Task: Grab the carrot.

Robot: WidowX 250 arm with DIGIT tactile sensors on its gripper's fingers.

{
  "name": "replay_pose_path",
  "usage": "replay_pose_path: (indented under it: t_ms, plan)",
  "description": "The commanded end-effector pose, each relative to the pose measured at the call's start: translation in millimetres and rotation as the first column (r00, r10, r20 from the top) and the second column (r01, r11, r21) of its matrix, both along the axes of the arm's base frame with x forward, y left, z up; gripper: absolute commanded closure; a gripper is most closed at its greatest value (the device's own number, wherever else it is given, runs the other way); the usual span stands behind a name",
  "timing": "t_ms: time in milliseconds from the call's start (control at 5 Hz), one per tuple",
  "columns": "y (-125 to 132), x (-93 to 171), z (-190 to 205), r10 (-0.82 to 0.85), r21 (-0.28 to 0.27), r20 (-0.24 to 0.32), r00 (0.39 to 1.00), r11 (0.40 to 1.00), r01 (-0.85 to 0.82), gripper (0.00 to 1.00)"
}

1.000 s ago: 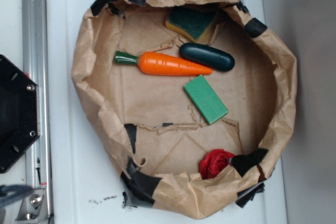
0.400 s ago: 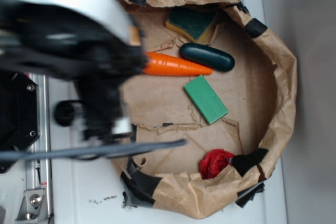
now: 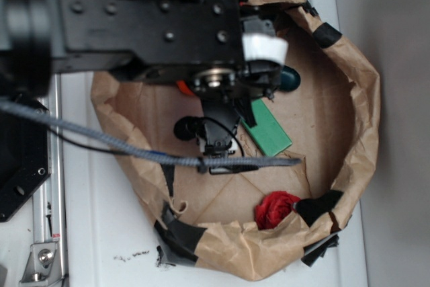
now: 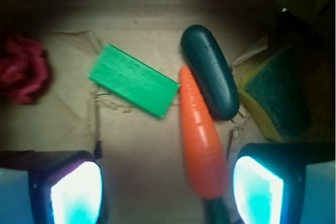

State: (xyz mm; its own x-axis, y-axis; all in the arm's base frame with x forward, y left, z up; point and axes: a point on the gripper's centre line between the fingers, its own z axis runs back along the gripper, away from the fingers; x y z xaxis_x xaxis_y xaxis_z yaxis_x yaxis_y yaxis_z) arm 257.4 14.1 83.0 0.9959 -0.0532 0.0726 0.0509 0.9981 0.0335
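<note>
Now the arm has swung in over the paper-lined basket [image 3: 363,99], its fingers [image 4: 76,192] spread wide and empty. Between them, nearer the right one, lies the carrot [image 4: 200,140], touching the dark green vegetable [image 4: 210,72]; descent seems next.

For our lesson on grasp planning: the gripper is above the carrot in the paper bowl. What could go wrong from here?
1. The carrot lies against the dark green vegetable, so a closing finger may catch or shove that instead.
2. The carrot sits off-centre, near the right finger, so the gripper may push it sideways rather than enclose it.
3. Its tapered, glossy body might slip.
</note>
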Motion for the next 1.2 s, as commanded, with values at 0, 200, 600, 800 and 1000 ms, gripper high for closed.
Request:
replay_pose_path:
  t_ms: [0, 200, 600, 800, 1000]
  plan:
    - [24.0, -4.0, -71.0, -0.151, 0.152, -0.085, 0.985, 0.975, 0.162, 0.0]
    - [13.7, 6.8, -78.3, -0.176, 0.144, -0.087, 0.981, 0.972, 0.187, 0.13]
    - [-5.5, -3.9, -1.2, -0.283, 0.082, -0.006, 0.959, 0.956, 0.283, 1.0]
    - [-9.9, -6.2, 49.3, -0.248, 0.029, 0.061, 0.967, 0.969, 0.247, 1.0]
    - [-11.5, -9.7, 99.8, -0.168, 0.005, 0.124, 0.978, 0.986, 0.169, 1.0]
